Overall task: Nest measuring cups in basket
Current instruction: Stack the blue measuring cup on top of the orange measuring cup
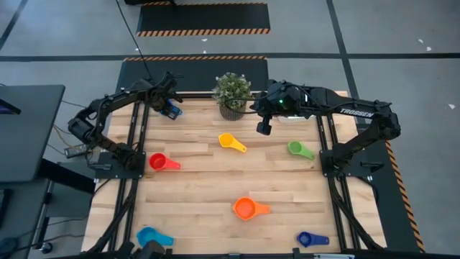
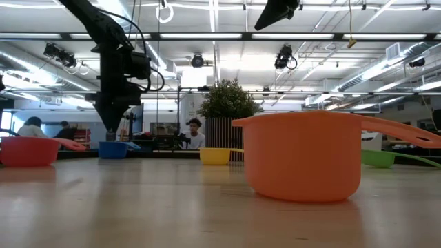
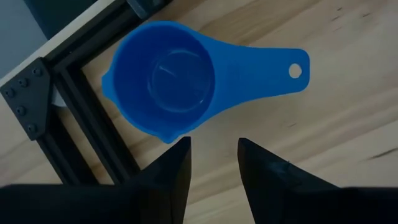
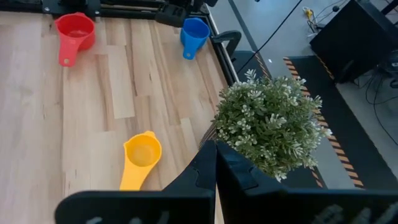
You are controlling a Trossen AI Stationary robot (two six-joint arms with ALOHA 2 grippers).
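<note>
**Left gripper hangs over the blue cup at the far-left corner**

While six cups lie scattered on the table, the blue cup (image 1: 173, 111) sits at about 11 o'clock from the table's centre, beside the black frame rail (image 3: 81, 118), mouth up and empty. In the left wrist view its bowl (image 3: 163, 78) lies just beyond the fingertips (image 3: 177, 158), its flat handle with a hanging hole pointing away from the rail. The left gripper (image 1: 167, 101) hangs directly above this cup, its fingers spread a little with bare wood showing between them, gripping nothing.

Outward from there, the red cup (image 1: 159, 162) rests at 9 o'clock near the left edge, and the yellow cup (image 1: 228, 141) just past centre toward 12. The green cup (image 1: 296, 149) lies at 2 o'clock, the orange cup (image 1: 246, 208) at 6, closest to the low camera, where it fills the foreground (image 2: 303, 155). The light blue cup (image 1: 149, 237) sits at 7 o'clock on the near edge, and the dark blue cup (image 1: 307, 239) at 5.

The right gripper (image 1: 264, 127) hovers at about 1 o'clock, just beside the potted plant (image 1: 232, 92), which stands at 12 on the far edge. Its fingers are pressed together, empty.

A pale basket shows partly on the far side of the table, under the right arm. People (image 2: 195, 134) sit at desks in the room beyond.
</note>
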